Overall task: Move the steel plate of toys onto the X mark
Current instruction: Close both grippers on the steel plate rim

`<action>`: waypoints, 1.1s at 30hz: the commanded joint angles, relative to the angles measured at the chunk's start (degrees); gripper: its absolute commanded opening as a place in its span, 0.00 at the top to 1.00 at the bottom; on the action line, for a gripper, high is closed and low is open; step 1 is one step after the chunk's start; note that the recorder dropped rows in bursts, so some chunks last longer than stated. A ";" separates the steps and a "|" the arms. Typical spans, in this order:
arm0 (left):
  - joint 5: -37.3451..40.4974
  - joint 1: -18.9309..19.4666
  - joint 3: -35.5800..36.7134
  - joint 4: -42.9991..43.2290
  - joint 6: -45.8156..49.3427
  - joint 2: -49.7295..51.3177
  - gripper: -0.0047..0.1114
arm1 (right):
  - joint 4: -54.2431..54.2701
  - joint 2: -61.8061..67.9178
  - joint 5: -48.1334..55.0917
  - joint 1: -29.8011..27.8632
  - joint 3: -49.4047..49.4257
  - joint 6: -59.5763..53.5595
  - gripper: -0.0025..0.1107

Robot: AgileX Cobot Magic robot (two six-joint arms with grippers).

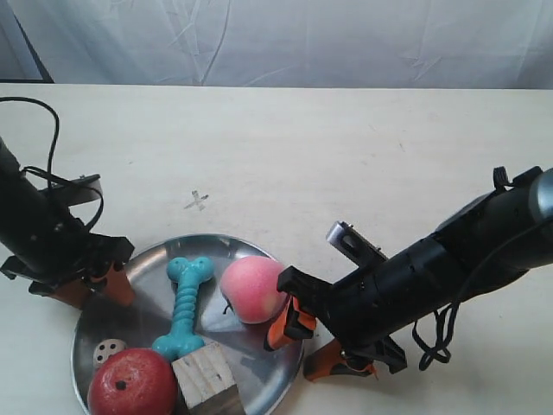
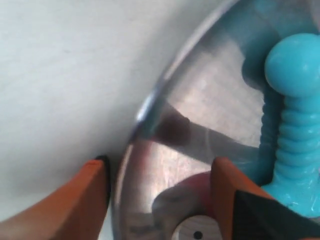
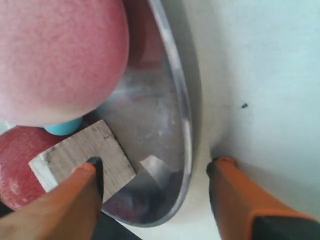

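Steel plate (image 1: 147,285) level; bone (image 1: 183,307) axis toward X mark (image 1: 197,201)

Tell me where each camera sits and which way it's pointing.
Exterior: above the near edge of the table, looking down across it toward a curtain; the left arm and right arm show.
Left wrist: on the left arm, looking past the open left hand at the rim of the steel plate and turquoise bone.
Right wrist: on the right arm, looking past the open right hand at the plate's rim, peach and wooden cube.
Shared: both wrist views show the rim inside the hand.
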 commanded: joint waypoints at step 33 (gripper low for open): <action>1.54 -3.82 0.44 -1.35 -1.26 7.69 0.96 | 6.54 1.08 -5.79 8.71 0.40 -0.99 0.99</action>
